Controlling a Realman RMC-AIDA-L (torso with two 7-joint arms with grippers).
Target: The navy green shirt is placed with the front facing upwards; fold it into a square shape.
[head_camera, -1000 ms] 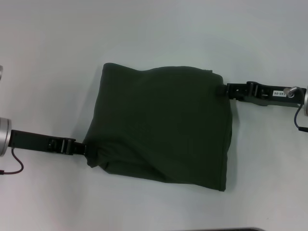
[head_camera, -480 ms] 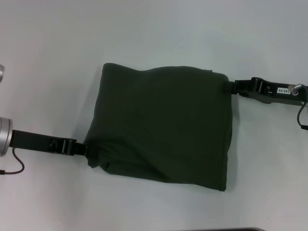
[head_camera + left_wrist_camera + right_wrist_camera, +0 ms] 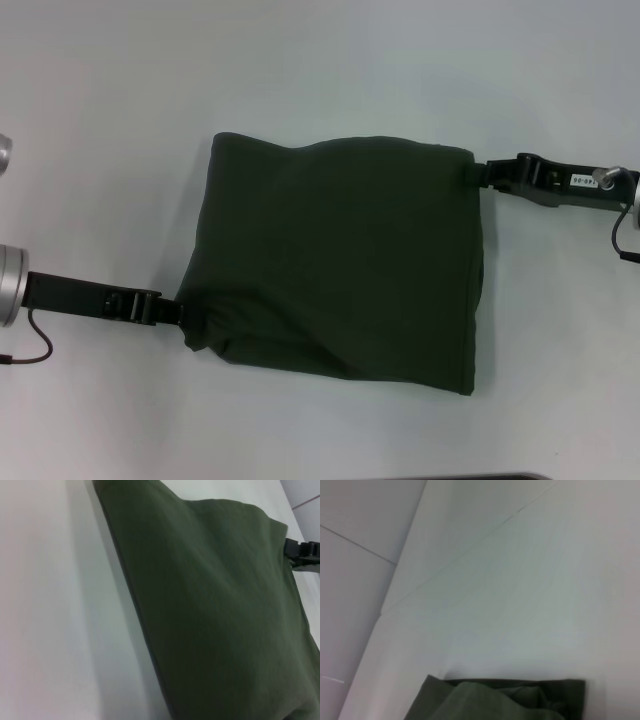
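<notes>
The navy green shirt (image 3: 335, 260) lies in the middle of the white surface (image 3: 330, 70), already folded into a thick block, approx. square, plain green side up. No letters show. Its near-left corner is lumpy and sticks out a bit; the far edge is a little wavy.

The left pincer (image 3: 178, 308) is at that near-left corner, touching the cloth. The tips are shut and pinch it. The right pincer (image 3: 478, 172) is at the far-right corner, right at the edge of the cloth. It is nearly shut, but I can't tell whether it is holding.

How it will handle, I think: soft, floppy and light, w/ many layers, so it sags and bunches if lifted from one spot. Not slippery, not breakable. Best to take hold at corners or edges and grab all layers together, both sides at once, then pull flat. The lumpy near-left corner prob. needs smoothing.

No boxes, bins or other containers are in view.
</notes>
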